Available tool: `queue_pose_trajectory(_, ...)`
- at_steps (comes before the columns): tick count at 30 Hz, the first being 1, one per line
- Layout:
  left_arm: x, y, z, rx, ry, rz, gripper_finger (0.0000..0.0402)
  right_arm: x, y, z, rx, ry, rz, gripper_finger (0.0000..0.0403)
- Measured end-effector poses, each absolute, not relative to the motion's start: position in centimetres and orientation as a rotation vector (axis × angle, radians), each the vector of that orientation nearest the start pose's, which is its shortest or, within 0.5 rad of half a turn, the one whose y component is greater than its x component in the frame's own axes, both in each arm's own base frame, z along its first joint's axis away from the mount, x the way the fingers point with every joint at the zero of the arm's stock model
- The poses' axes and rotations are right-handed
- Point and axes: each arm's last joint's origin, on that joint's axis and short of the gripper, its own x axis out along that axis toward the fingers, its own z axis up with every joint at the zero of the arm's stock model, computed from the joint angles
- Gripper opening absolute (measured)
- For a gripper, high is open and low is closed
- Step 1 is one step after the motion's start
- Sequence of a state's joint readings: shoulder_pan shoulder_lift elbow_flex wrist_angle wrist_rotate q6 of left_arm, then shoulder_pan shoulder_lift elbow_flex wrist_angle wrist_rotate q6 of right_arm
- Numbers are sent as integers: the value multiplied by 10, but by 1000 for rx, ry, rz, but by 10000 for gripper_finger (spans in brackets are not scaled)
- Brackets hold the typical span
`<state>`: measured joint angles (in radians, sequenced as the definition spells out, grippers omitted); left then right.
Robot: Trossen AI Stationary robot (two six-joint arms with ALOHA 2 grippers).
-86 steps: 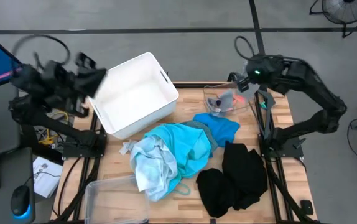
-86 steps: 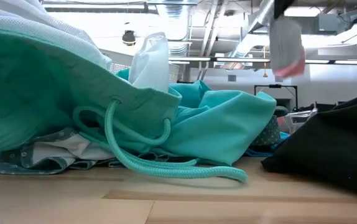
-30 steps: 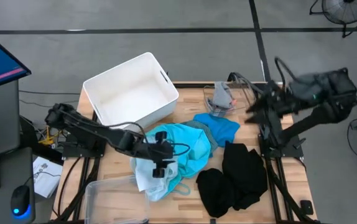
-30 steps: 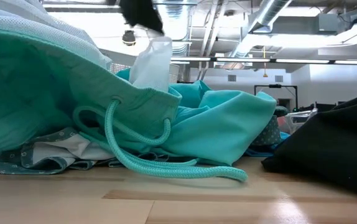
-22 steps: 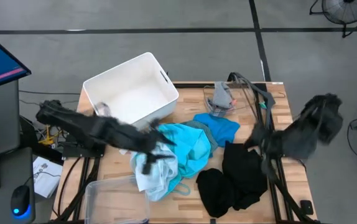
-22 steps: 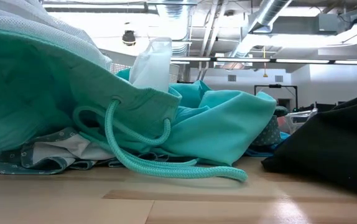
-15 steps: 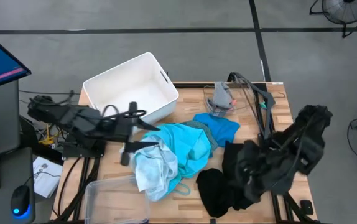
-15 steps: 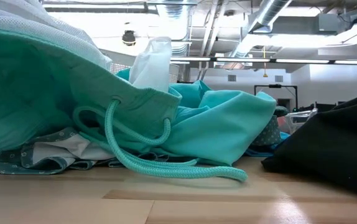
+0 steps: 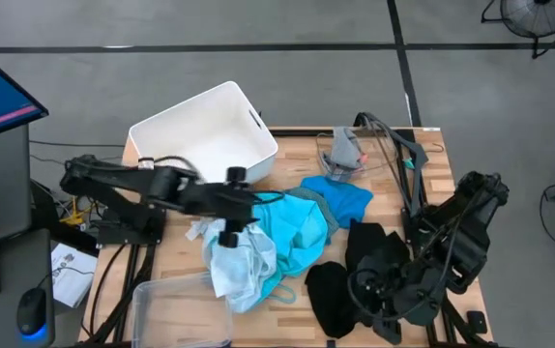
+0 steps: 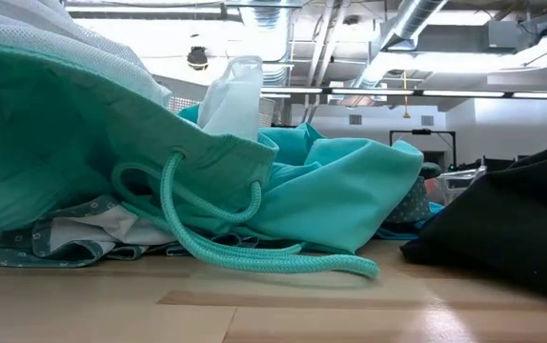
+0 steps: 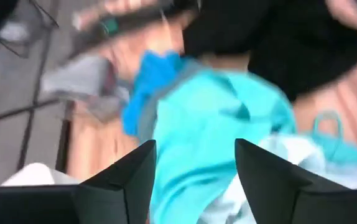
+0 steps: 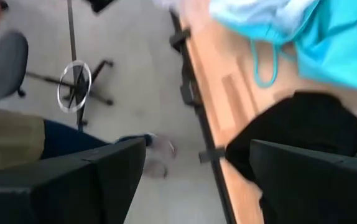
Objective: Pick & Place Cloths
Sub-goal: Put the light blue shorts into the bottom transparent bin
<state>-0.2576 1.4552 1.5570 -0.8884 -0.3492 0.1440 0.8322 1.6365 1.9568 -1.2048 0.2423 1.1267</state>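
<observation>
The left gripper (image 9: 227,224), open, hovers over the turquoise shirt (image 9: 292,224); its cord (image 10: 254,250) may snag. The right gripper (image 9: 369,290), at five o'clock, seems open.

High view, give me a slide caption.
Left hand open over turquoise cloth pile; right hand above black clothes.

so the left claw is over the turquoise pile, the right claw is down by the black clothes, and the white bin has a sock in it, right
Not quite: the high view shows the white bin with nothing in it. The rest holds: the left claw is over the turquoise pile, and the right claw is by the black clothes.
</observation>
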Motion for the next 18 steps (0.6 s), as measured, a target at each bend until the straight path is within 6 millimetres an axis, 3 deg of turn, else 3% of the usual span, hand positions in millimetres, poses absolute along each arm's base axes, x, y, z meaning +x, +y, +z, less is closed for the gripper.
queue_pose_trajectory(7,311,-33,348,450,983,-122,228,219,224,427,570,872,-13,281)
queue_pose_trajectory(13,317,-4,337,348,1019,-161,237,218,227,428,681,847,-63,281)
queue_pose_trajectory(18,313,3,306,337,1111,-216,237,221,236,425,679,780,-87,281)
